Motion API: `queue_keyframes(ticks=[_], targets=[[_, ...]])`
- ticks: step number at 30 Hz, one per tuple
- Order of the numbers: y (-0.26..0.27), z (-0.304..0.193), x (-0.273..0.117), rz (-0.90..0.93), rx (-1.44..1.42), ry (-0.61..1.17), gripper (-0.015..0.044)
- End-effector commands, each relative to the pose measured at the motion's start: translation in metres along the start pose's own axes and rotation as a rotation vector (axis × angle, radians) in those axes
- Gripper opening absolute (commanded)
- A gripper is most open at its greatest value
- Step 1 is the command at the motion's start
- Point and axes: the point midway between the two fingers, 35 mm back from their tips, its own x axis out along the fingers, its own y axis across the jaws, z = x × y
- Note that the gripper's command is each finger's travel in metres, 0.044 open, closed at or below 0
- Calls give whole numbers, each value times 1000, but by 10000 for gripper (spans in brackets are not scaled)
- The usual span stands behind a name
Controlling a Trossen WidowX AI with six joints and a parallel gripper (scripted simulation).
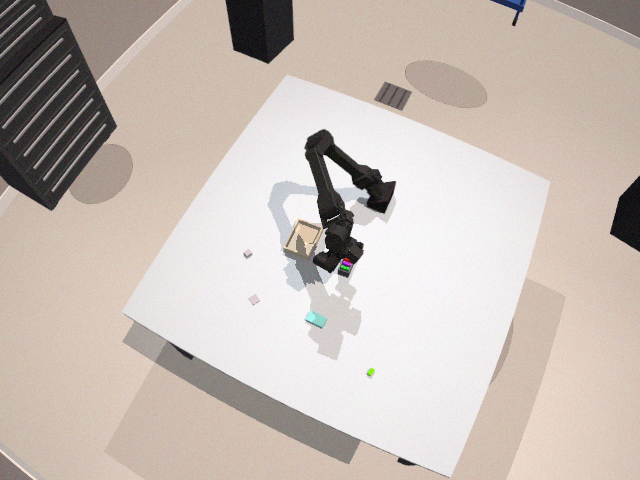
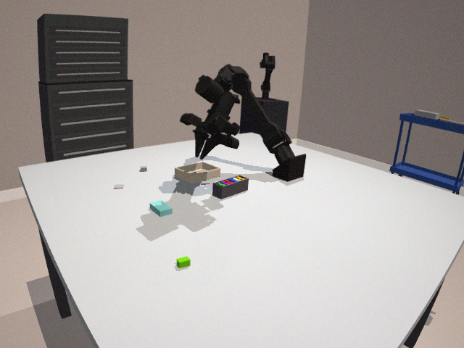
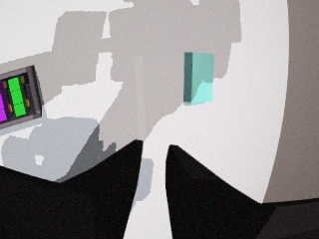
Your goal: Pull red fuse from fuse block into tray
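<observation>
Arm over white table, claw clenched on nothing.

Gripper (image 2: 202, 151) hangs above the tan tray (image 2: 197, 172), fingers nearly together w/ a thin gap, no load. Red fuse (image 2: 229, 181) sits in the fuse block (image 2: 230, 186) just right of tray. White table (image 2: 299, 243) also carries a teal box (image 2: 161, 208), green cube (image 2: 183, 262), two small pinkish tiles. Room: dark drawer cabinet (image 2: 85, 85) back-left, blue cart (image 2: 431, 149) at right, beige floor.
</observation>
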Motion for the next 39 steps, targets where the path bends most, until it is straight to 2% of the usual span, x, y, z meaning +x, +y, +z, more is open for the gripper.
queue_keyframes(ticks=[1,3,5,39], targets=[[81,15,3,387,-191,25,62],[100,11,-2,494,-240,53,62],[105,9,-3,522,-253,62,62],[114,0,17,522,-253,63,62]])
